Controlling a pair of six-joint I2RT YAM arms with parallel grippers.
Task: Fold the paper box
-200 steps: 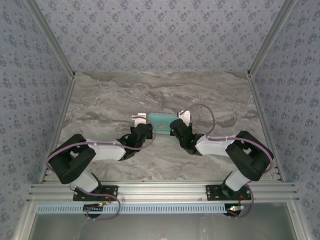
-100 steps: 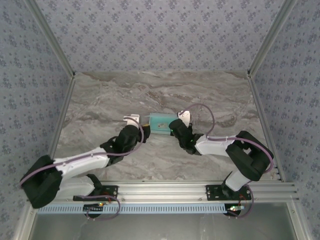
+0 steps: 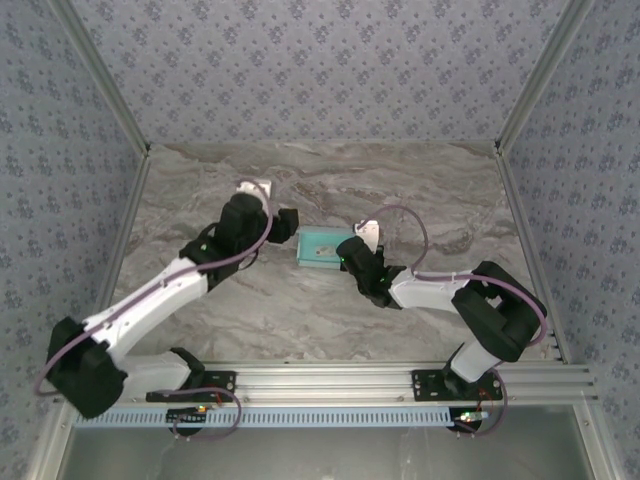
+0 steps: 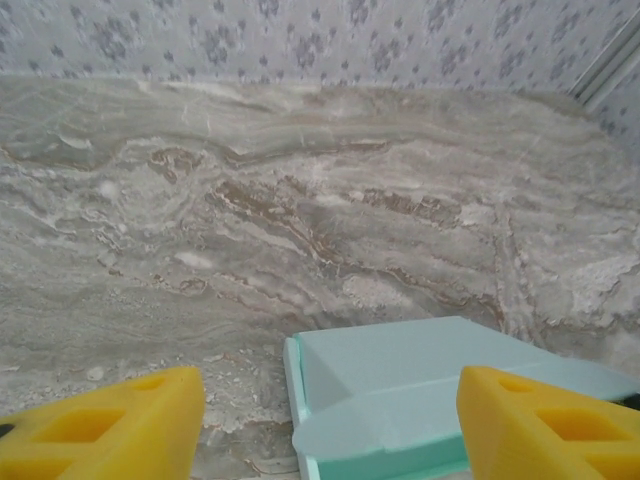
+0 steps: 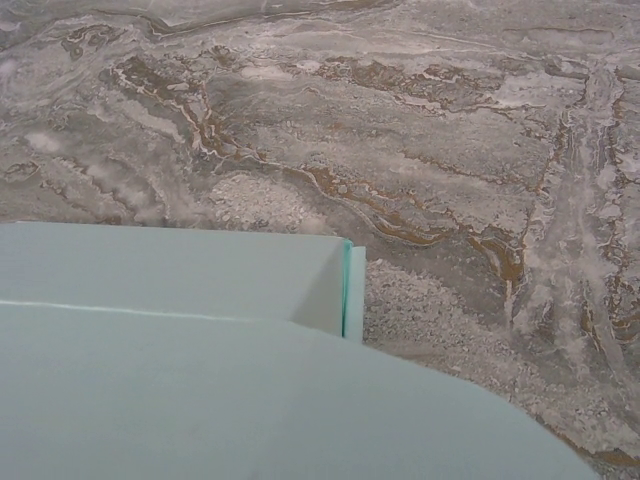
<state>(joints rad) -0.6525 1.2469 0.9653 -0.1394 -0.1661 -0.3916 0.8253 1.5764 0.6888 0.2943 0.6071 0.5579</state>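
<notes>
In the top view, the left pincer (image 3: pixel 284 222) hangs left of centre, wide apart and empty, just beside the left end of the paper box (image 3: pixel 320 248), which lies mid-worktop (image 3: pixel 420 180). At its right end the right pincer (image 3: pixel 347 252) is closed; whether it grips card is unclear.

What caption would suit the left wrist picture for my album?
Left gripper, open, its yellow fingers framing the paper box on the marble table.
</notes>
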